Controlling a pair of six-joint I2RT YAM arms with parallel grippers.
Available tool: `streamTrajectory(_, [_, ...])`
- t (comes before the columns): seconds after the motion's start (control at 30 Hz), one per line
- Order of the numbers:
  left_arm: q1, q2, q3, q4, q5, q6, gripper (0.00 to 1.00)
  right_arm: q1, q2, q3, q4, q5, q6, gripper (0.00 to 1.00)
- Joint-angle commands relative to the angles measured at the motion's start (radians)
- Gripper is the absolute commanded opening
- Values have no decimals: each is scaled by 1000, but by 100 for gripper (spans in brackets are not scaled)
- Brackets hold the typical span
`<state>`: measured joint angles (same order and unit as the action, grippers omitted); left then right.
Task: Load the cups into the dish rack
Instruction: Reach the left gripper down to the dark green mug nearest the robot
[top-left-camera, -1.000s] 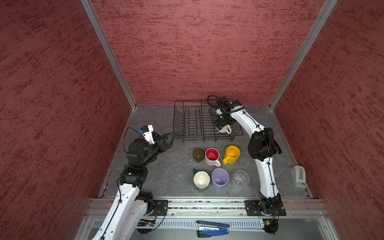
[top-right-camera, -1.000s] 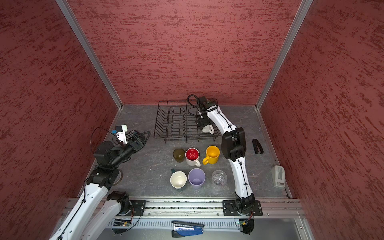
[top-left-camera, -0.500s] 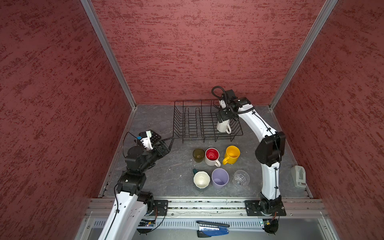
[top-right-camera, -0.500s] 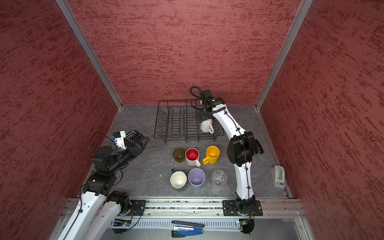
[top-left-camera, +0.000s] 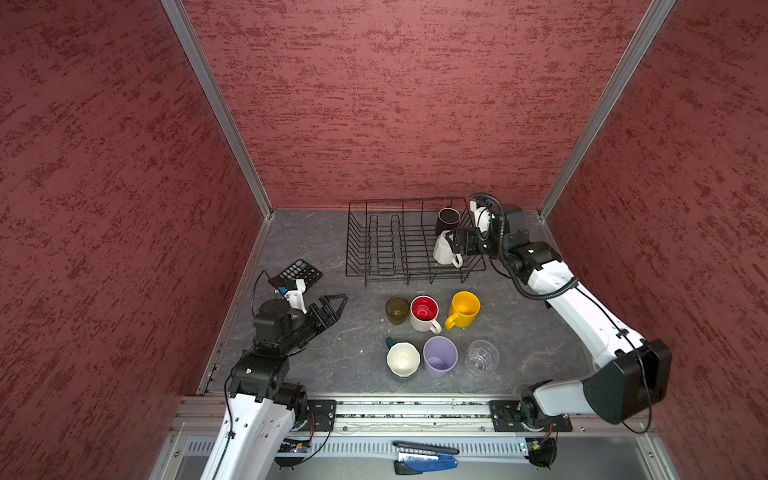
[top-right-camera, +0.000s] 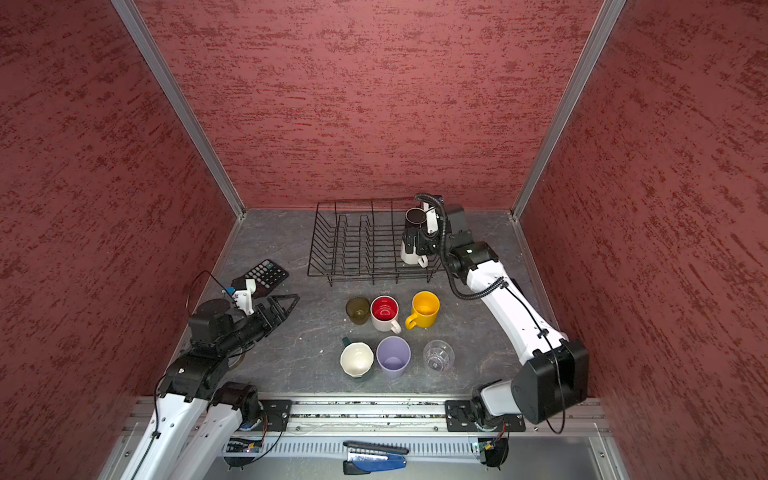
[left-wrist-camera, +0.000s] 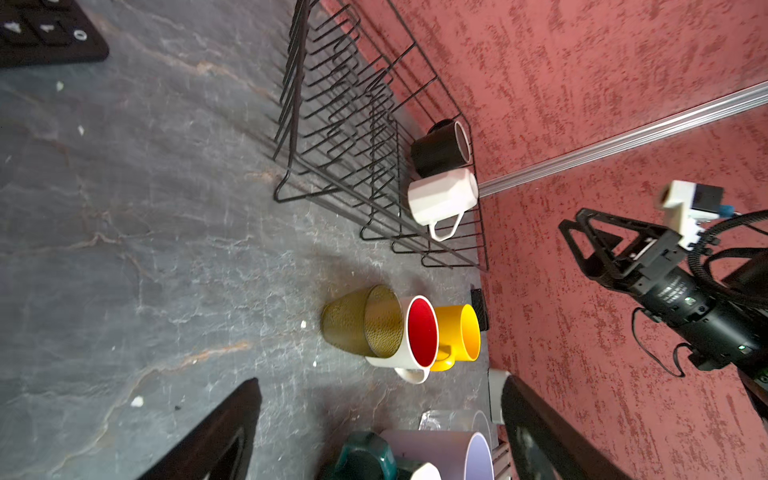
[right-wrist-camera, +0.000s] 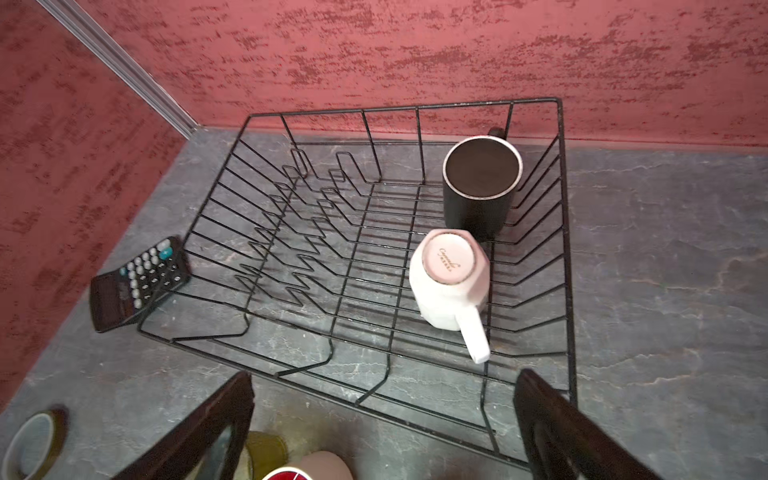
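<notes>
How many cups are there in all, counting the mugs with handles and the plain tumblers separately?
Mugs with handles: 5 (black mug, white mug, red-lined mug, yellow mug, teal mug)
Tumblers without handles: 3 (olive tumbler, lavender tumbler, clear tumbler)
Total: 8

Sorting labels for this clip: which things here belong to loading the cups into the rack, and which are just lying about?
For the job: dish rack, black mug, white mug, olive tumbler, red-lined mug, yellow mug, teal mug, lavender tumbler, clear glass.
Just lying about: calculator, tape roll, blue tool.
</notes>
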<state>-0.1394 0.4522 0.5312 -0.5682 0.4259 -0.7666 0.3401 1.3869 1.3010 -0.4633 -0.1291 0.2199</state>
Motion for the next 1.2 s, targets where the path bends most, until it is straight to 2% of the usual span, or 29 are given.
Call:
streamTrajectory(0.0, [-3, 13, 28, -88, 33, 33, 88, -8, -29, -16, 117, -45, 58, 99])
streamTrajectory(0.13, [-50, 37, 25, -122, 52, 25, 82, -9, -30, -6, 102, -59, 39, 99])
streamTrajectory(0.27, [-159, 58, 59, -207, -12, 0, 70, -8, -23, -6, 86, -51, 22, 99])
streamTrajectory(0.33, [-254, 65, 86, -245, -77, -29, 64, -8, -18, -9, 81, -48, 18, 99])
streamTrajectory(0.5, [-532, 113, 132, -295, -293, -137, 61, -8, -21, -27, 85, -33, 13, 99])
streamTrajectory(0.63, [-773, 214, 158, -282, -467, -242, 61, -9, -23, -35, 78, -30, 9, 99])
streamTrajectory(0.73, [-920, 332, 210, -294, -598, -300, 61, -9, -32, -45, 77, -30, 7, 99])
streamTrajectory(0.93, [-1057, 553, 305, -299, -681, -361, 62, -9, -64, -65, 69, -20, -1, 99])
streamTrajectory(1.17, [-1112, 630, 324, -272, -674, -387, 64, -9, -99, -88, 57, 0, -17, 99])
